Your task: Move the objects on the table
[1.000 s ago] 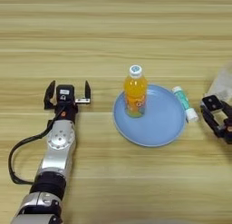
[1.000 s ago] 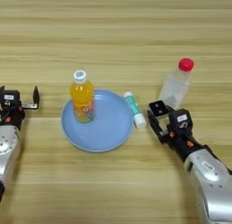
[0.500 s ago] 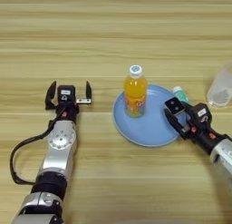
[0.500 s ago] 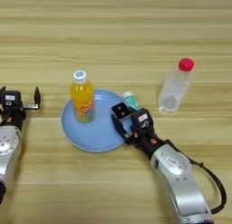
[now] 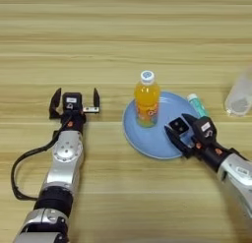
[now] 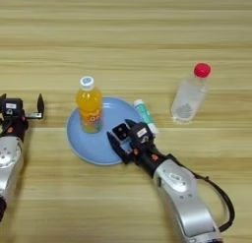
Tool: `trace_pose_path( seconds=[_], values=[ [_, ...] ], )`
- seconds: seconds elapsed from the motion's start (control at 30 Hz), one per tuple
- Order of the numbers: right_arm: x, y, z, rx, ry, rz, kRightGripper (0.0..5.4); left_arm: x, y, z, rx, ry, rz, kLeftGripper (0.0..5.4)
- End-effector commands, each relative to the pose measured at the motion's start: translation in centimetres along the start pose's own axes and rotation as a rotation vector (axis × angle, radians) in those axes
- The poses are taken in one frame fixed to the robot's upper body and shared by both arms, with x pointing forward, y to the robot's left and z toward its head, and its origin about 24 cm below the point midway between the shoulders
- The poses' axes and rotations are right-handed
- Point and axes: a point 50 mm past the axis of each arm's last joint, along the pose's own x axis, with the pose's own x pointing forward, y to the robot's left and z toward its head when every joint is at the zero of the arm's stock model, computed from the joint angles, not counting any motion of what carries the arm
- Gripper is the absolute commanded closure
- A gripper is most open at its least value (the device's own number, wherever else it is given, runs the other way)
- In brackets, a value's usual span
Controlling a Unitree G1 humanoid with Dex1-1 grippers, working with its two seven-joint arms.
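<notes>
A small orange-drink bottle (image 5: pixel 146 100) with a white cap stands upright on the left part of a blue plate (image 5: pixel 147 141) in the middle of the table (image 5: pixel 123 40). A slim green-and-white tube (image 5: pixel 197 105) lies on the wood just off the plate's right rim. My right gripper (image 5: pixel 180 130) holds a small black block, low over the plate's right part, right of the bottle and just in front of the tube. The block shows between its fingers. My left gripper (image 5: pixel 74 97) rests open on the table well left of the plate, holding nothing.
A clear plastic bottle (image 6: pixel 189 93) with a red cap stands upright to the right of the tube. A black cable (image 5: pixel 22 163) loops beside my left forearm.
My right gripper has swept left from the table's right side, past the clear bottle and the tube, to over the plate's right rim. The left arm, bottle and tube have stayed put.
</notes>
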Motion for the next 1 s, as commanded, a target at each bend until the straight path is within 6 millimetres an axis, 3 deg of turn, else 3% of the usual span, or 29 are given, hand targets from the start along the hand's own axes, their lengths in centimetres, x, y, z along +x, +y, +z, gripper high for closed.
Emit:
trace_pose_path(
  seconds=[0.03,0.2,0.47,1.0],
  values=[
    [0.1,-0.1,-0.1,0.002,0.016,-0.002,1.44,0.2,-0.1,0.3,0.000,-0.011,0.002,0.00],
    [-0.1,-0.6,0.2,-0.004,0.001,-0.023,0.87,0.1,-0.1,0.3,0.000,-0.012,0.001,0.00],
    [-2.0,-3.2,1.0,-0.029,-0.016,-0.127,0.03,0.1,-0.1,0.3,0.000,-0.014,0.000,0.00],
    [-6.1,-6.5,0.1,-0.058,0.055,-0.261,0.03,0.1,-0.1,0.4,0.001,-0.019,0.000,0.00]
  ],
)
